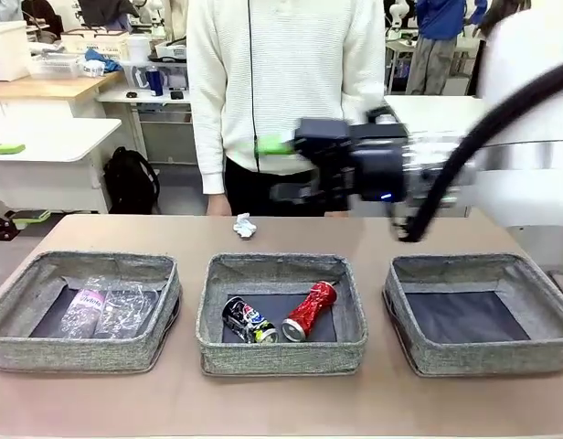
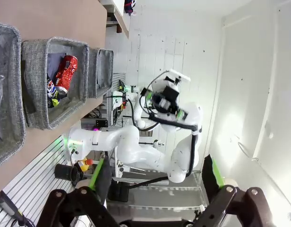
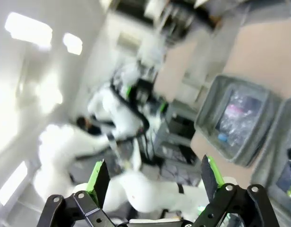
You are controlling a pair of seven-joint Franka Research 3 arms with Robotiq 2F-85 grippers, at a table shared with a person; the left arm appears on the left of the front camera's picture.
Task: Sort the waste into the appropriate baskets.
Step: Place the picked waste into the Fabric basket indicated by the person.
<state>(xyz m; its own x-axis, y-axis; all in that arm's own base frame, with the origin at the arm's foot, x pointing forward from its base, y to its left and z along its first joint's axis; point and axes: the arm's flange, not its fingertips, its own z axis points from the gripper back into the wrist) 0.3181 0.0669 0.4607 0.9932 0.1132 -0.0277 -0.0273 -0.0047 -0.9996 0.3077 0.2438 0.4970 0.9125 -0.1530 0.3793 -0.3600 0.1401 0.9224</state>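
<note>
Three grey baskets stand in a row. The left basket [image 1: 80,352] holds a clear plastic bottle [image 1: 83,311] and a clear cup [image 1: 126,306]. In the middle basket [image 1: 281,355] lie a crushed dark can [image 1: 248,320] and a crushed red can [image 1: 309,311]. Nothing lies in the right basket [image 1: 487,358]. A crumpled white paper wad [image 1: 245,225] rests on the table behind the middle basket. My right gripper [image 1: 281,169] hangs high above the wad, pointing left, open and empty. My left gripper [image 2: 155,189] is open and empty, well off the table.
A person in a white sweater [image 1: 281,91] stands at the far edge of the table. The right arm's black cable [image 1: 464,155] arcs over the right basket. The left wrist view shows the red can [image 2: 66,73] and the right arm [image 2: 166,101] beyond.
</note>
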